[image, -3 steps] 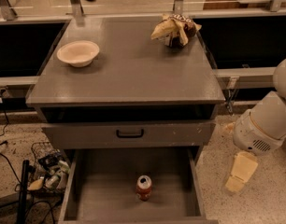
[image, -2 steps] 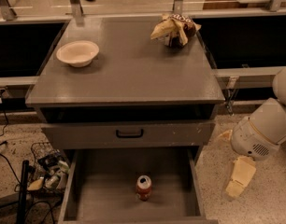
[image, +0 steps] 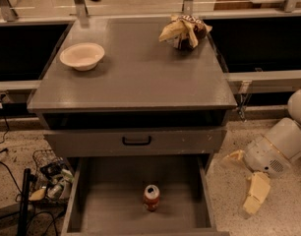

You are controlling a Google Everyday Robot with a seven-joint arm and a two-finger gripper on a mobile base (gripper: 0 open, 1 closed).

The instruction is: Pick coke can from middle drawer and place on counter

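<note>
The coke can (image: 151, 197) stands upright on the grey floor of the open middle drawer (image: 111, 200), near its front and centre. The counter (image: 135, 77) is the broad grey cabinet top above it. My gripper (image: 245, 177) hangs to the right of the drawer, outside its right wall and over the speckled floor, on the white arm (image: 281, 149). Its pale yellow fingers (image: 255, 194) are spread apart and hold nothing. It is a few hands' widths to the right of the can and apart from it.
A cream bowl (image: 82, 56) sits at the counter's left. A brown-and-yellow snack bag (image: 184, 31) lies at its back right. A shut drawer front with a black handle (image: 136, 141) is above the open drawer. A wire basket of clutter (image: 50, 179) and cables lie at the left.
The arm and gripper have sunk a little beside the drawer's right side. The can, bowl and bag have not moved.
</note>
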